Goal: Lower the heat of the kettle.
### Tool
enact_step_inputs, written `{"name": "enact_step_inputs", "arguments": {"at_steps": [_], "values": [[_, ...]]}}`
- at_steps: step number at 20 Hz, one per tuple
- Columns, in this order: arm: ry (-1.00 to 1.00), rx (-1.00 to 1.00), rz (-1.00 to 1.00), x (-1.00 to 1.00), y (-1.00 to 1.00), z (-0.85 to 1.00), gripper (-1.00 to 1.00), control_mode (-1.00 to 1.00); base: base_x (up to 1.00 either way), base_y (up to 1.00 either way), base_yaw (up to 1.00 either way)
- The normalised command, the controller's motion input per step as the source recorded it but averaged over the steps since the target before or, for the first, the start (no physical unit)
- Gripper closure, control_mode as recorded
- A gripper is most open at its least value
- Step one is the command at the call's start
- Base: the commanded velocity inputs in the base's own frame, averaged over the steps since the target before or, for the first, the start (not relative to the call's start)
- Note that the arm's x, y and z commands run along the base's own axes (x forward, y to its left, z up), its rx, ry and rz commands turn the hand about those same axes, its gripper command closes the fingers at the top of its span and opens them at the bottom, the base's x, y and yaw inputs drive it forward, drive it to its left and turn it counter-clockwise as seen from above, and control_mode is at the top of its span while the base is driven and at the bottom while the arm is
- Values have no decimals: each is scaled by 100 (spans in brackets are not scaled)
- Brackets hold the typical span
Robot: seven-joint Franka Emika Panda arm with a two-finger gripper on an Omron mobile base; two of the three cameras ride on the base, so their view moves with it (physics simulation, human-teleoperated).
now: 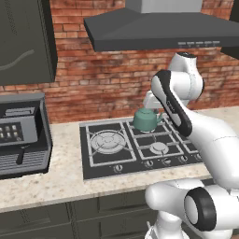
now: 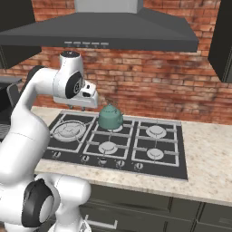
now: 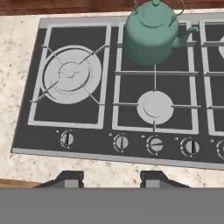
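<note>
The teal kettle [image 3: 151, 35] stands on the rear middle burner of the black stove [image 3: 26, 131], its spout pointing right; I also see the kettle [image 1: 147, 120] [image 2: 110, 118] from both base cameras. A row of knobs runs along the stove's front edge. The middle knob [image 3: 155, 144] is turned to a slant, while the knob to its left [image 3: 121, 141] stands straight. My gripper [image 3: 111, 179] hovers above the stove's front edge, looking down, open with nothing between its tips. From the right base camera the gripper [image 2: 78, 108] hangs left of the kettle, over the rear left of the stove.
A large burner [image 3: 71, 74] lies at the stove's left and a small one [image 3: 155, 106] in front of the kettle. The range hood [image 1: 158, 28] hangs overhead. A coffee machine [image 1: 21, 135] stands on the counter left of the stove. Speckled counter [image 2: 208, 154] extends right.
</note>
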Motion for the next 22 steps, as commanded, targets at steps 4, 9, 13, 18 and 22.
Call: {"name": "enact_step_inputs", "arguments": {"at_steps": [4,9,13,18,22], "values": [[-1,0,0,-5,0,-1,-100,-100,0,0,0],[-12,6,13,-17,-44,-32,-100,-100,0,0,0],[-6,3,35,-15,-59,-52,-100,-100,0,0,0],[-6,-1,56,-4,-31,-59,-100,-100,0,0,0],[0,-13,56,0,-2,-42,-100,-100,0,0,0]]}}
